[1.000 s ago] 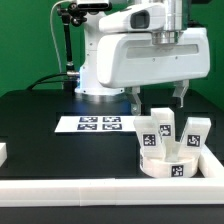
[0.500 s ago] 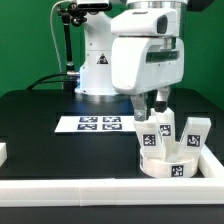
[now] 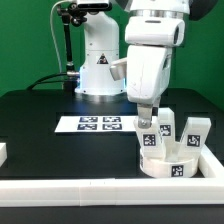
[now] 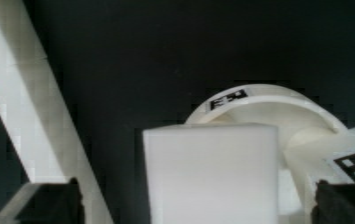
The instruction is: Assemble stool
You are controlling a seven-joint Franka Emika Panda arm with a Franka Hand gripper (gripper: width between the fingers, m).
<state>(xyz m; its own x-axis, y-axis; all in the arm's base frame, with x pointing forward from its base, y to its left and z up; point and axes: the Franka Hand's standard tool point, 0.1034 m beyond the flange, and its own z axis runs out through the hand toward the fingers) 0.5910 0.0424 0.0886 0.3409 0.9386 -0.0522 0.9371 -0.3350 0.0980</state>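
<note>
The round white seat (image 3: 166, 166) lies at the exterior view's right, inside the corner of the border rails. Three blocky tagged legs stand at it: one (image 3: 148, 138) nearest the gripper, one (image 3: 166, 126) behind, one (image 3: 195, 133) further to the exterior view's right. My gripper (image 3: 150, 119) hangs just above the nearest leg, open. In the wrist view the gripper (image 4: 197, 205) has a white leg block (image 4: 218, 170) between its dark fingers (image 4: 41, 203), with a gap on each side. The seat (image 4: 272, 105) lies beyond the block.
The marker board (image 3: 98, 124) lies flat on the black table in front of the robot base. White border rails run along the front (image 3: 90, 190) and at the right; one rail shows in the wrist view (image 4: 23, 110). A small white part (image 3: 3, 152) sits at the left edge.
The hand has turned about its vertical axis, shifted toward the exterior view's left and come down, so its fingers now hang over the nearest leg.
</note>
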